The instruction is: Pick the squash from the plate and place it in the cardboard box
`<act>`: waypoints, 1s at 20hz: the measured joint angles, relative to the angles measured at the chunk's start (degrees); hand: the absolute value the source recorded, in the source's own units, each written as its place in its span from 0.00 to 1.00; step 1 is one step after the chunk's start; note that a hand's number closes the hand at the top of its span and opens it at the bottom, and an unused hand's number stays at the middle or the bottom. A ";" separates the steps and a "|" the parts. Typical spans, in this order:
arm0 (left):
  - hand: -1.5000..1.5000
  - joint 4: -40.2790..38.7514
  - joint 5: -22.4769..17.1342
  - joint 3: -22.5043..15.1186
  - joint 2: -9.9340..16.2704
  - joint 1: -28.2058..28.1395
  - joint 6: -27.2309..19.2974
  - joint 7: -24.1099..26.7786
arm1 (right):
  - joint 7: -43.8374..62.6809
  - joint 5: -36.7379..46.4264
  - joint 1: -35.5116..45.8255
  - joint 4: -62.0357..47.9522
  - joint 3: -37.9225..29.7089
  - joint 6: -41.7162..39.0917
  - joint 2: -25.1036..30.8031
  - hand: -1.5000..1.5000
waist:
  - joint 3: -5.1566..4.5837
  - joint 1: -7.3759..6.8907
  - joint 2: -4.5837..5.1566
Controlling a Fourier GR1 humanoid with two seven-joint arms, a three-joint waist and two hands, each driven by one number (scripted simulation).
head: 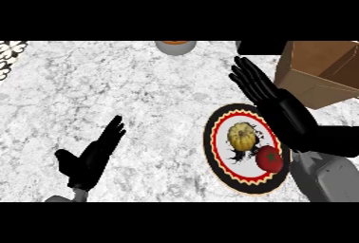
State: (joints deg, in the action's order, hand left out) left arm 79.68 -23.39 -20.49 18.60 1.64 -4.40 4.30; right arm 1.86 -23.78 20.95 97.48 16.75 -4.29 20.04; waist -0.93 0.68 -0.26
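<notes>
Grey right forearm (326, 178) closest in, just right of the plate (219, 156), black right hand (270, 97) stretched flat and wide over the plate's right rim, fingers straight, holding nothing. Squash (242, 136) sitting pale yellow and ribbed at plate centre, clear of the hand. Red tomato (269, 158) tucked just below-right of the squash, still on the plate. Black outer band, red zigzag ring, white middle on that plate. Cardboard box (319, 76) up and right of the plate, brown, flaps open, partly cut by the edge. Left hand (89, 159) well left of the plate, open, fingers relaxed and angled up. Grey bowl (175, 46) far above the plate at the top edge, something orange inside. White-and-grey marbled countertop (140, 95) all around the plate, patterned black-and-white patch (10, 51) at far upper left. No readable writing or labels anywhere.
</notes>
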 measured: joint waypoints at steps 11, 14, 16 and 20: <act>0.50 3.71 9.86 3.84 10.97 7.70 -1.75 3.49 | 19.87 32.22 4.60 -2.82 -3.31 15.02 21.68 0.00 | -0.01 3.57 -1.96; 0.50 5.05 11.29 3.73 12.10 8.87 -1.68 3.56 | 27.68 40.64 4.88 0.37 0.06 14.17 26.45 0.00 | 0.24 2.83 -1.58; 0.50 5.46 11.84 3.64 12.50 9.62 -1.34 3.50 | 33.10 45.05 5.63 3.45 3.17 11.52 28.63 0.00 | 0.36 2.14 -1.24; 0.50 5.86 12.50 3.77 13.24 11.56 -0.28 3.01 | 44.70 50.83 9.51 8.78 10.10 3.10 29.33 0.00 | 0.49 0.40 -0.63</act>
State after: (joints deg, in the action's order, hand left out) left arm 85.54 -10.88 -16.71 31.84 13.20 -4.68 7.31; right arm 46.57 27.05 30.45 106.27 26.84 -1.19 49.37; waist -0.43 1.08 -0.88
